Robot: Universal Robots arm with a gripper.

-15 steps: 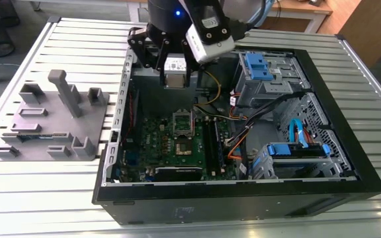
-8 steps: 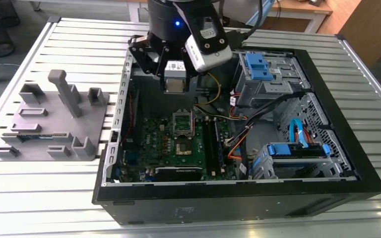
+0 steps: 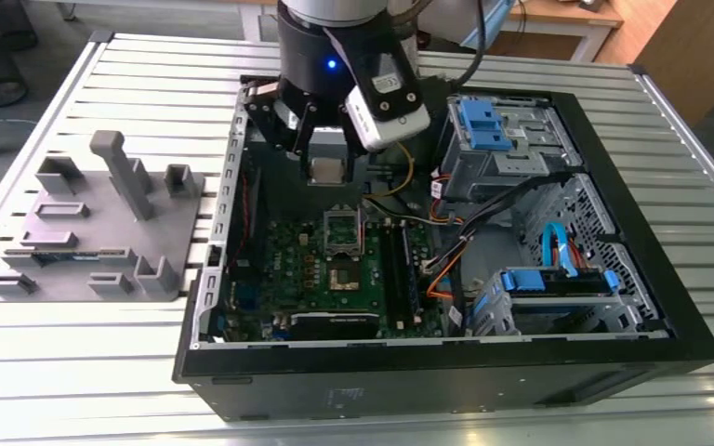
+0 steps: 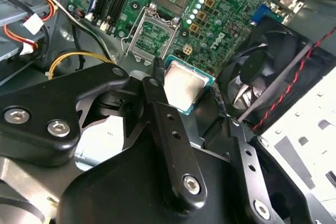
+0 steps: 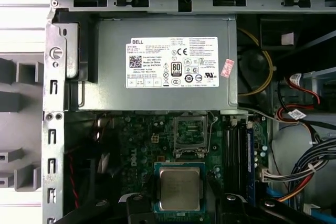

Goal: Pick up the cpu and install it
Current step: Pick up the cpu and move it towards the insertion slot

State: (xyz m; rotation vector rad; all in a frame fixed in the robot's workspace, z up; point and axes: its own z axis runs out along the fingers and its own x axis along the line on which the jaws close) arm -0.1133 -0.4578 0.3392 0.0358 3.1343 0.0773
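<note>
The cpu point(image 3: 327, 169), a small square chip with a silvery top, hangs in the air inside the open computer case, with my gripper point(image 3: 327, 173) shut on it. In both wrist views the cpu point(image 4: 185, 86) point(image 5: 180, 188) sits between two black fingers point(image 4: 158, 73) that press on its opposite edges. The motherboard's socket point(image 3: 342, 232) point(image 4: 155, 36) point(image 5: 190, 135) lies open below the chip, a short way off to one side, its metal frame empty. The green motherboard point(image 3: 332, 279) lies flat on the case floor.
A grey power supply point(image 5: 157, 66) with a white label sits beyond the socket. A black case fan point(image 4: 262, 72) stands close beside the gripper. Blue drive cages point(image 3: 500, 130) and loose cables point(image 3: 456, 232) fill the exterior view's right. A grey parts fixture point(image 3: 97, 232) rests on the slatted table.
</note>
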